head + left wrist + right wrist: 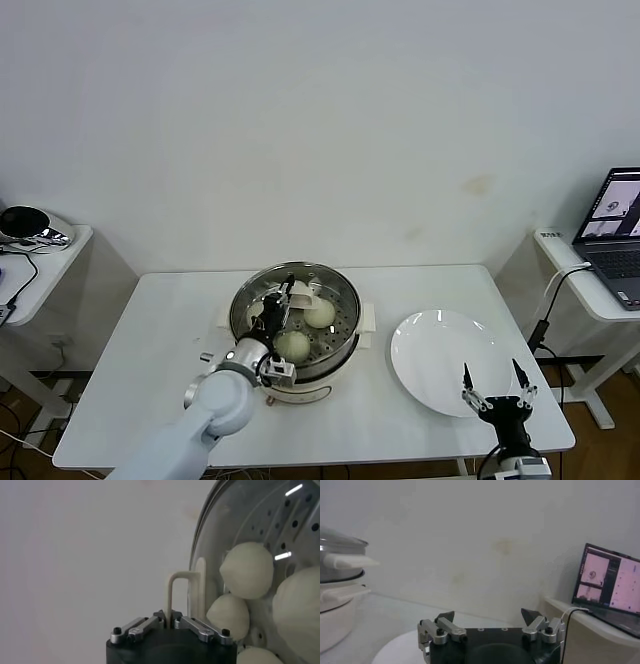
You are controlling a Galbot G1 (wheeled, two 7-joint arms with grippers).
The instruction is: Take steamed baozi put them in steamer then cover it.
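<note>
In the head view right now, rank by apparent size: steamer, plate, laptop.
1. Steamer and plate: look about equally wide, too close to rank.
2. Laptop: smallest, though cut off by the frame edge and farther away, so true size is unsure.

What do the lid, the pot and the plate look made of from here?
Lid: looks like clear glass, since the buns show through it, with a matte cream bar handle, likely plastic, in the left gripper. Steamer pot: cream-white, probably plastic or enamel, with a grey upper tier that could be metal. Plate: glossy white, ceramic or melamine.
</note>
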